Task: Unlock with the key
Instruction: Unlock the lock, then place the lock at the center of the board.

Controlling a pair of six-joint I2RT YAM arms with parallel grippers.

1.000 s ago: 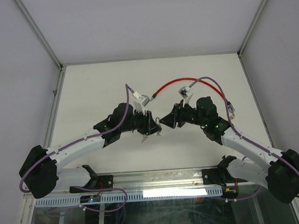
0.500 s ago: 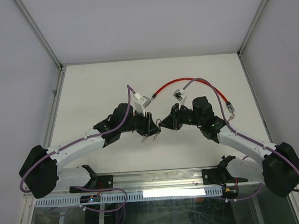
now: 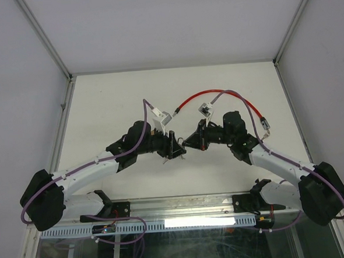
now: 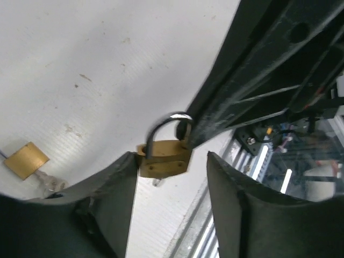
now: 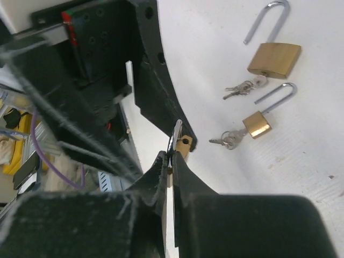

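A small brass padlock (image 4: 164, 160) with a silver shackle (image 4: 157, 129) hangs above the table between both grippers. My right gripper (image 5: 171, 153) is shut on the shackle (image 5: 177, 129), with the brass body (image 5: 185, 145) just beyond its tips. In the left wrist view its dark fingers (image 4: 226, 102) reach in from the upper right. My left gripper (image 4: 171, 158) is open around the padlock's body: the left finger (image 4: 115, 188) touches it and the right finger (image 4: 231, 193) stands apart. A silver stub (image 4: 156, 183), perhaps the key, pokes out below the body. From above, the grippers (image 3: 180, 145) meet mid-table.
On the table lie a large open brass padlock (image 5: 274, 59) with keys (image 5: 244, 88), and a smaller open one (image 5: 257, 124) with keys (image 5: 227, 140). One padlock (image 4: 26, 160) with keys (image 4: 51, 184) shows at the left wrist view's edge. A red cable (image 3: 211, 94) arcs behind the arms.
My right gripper has closed on the padlock's shackle. The left arm has shifted only slightly.
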